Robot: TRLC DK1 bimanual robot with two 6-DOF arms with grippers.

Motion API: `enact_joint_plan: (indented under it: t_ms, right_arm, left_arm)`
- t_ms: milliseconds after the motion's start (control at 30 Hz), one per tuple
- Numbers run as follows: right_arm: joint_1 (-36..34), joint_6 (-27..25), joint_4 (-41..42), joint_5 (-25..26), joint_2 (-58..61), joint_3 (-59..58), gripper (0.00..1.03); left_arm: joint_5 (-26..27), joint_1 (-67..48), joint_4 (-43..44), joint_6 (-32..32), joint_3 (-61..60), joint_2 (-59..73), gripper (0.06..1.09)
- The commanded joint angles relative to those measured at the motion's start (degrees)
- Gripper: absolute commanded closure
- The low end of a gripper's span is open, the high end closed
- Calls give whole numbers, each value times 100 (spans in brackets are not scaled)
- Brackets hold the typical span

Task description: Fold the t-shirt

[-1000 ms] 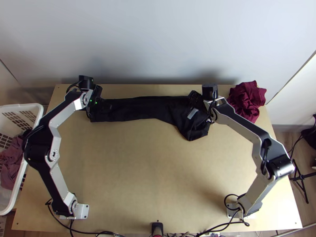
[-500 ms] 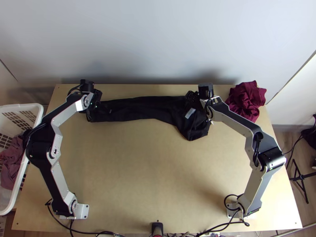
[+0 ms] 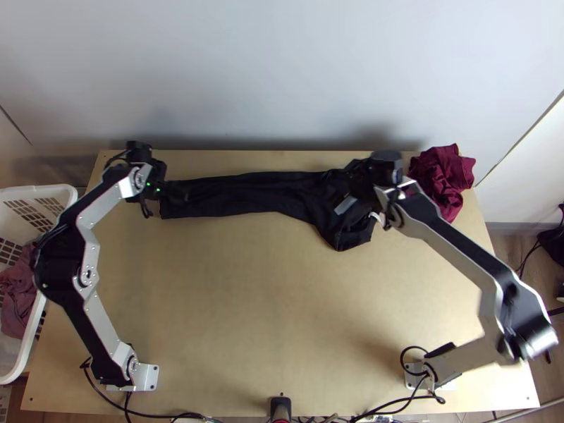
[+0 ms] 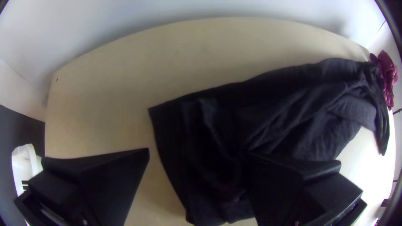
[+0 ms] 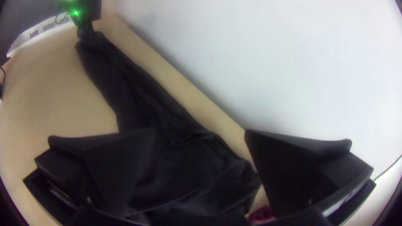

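Over the last moment the right arm [image 3: 458, 247] has been swung outward at its elbow, and its gripper has been shifted a little toward the worktop's [image 3: 268, 303] right edge. The left gripper [image 4: 199, 152] has been drawn slightly toward the left edge. The t-shirt [image 3: 240, 194] has been left in much the same outline, so no new fold has been made by these moves; a fresh placing of both grippers seems to be under way, probably before the next hold is taken.

The fingers of the left gripper are spread wide at the cloth's straight end, one over the fabric and one over bare wood. The right gripper [image 5: 200, 132] is likewise held wide above the bulkier end, with nothing seen pinched; whether the cloth is touched cannot be told.

The black t-shirt is laid along the far edge, from near the far left corner toward the far right one, beside the dark red cloth [image 3: 440, 173]. It appears to have been folded lengthwise into a strip, fairly smooth at the left and middle, while the right end is rumpled and hangs out toward the near edge. The pale patch [image 3: 345, 204] seen there is part of the right gripper. That end should probably be straightened before the strip is shortened.
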Motion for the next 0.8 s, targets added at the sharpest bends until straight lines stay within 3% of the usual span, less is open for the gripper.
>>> enact_joint_plan:
  t_ms: [0, 133, 300, 533, 767]
  right_arm:
    - [260, 247, -524, 123, -1359, -194, 4]
    - [348, 194, -770, 343, -1763, -256, 4]
    - [409, -96, -920, 562, -2027, -423, 4]
    - [884, -113, -981, 1081, -2097, -397, 4]
    - [1455, -245, -972, 1573, -1974, -107, 4]
  left_arm:
    - [540, 358, -152, -204, -111, -484, 10]
    - [1814, 683, -697, -705, 82, -510, 10]
    - [1928, 727, -934, -960, 135, -308, 10]
    - [2614, 921, -1303, -1470, 223, -194, 10]
    - [2623, 921, -978, -1522, -85, 53, 10]
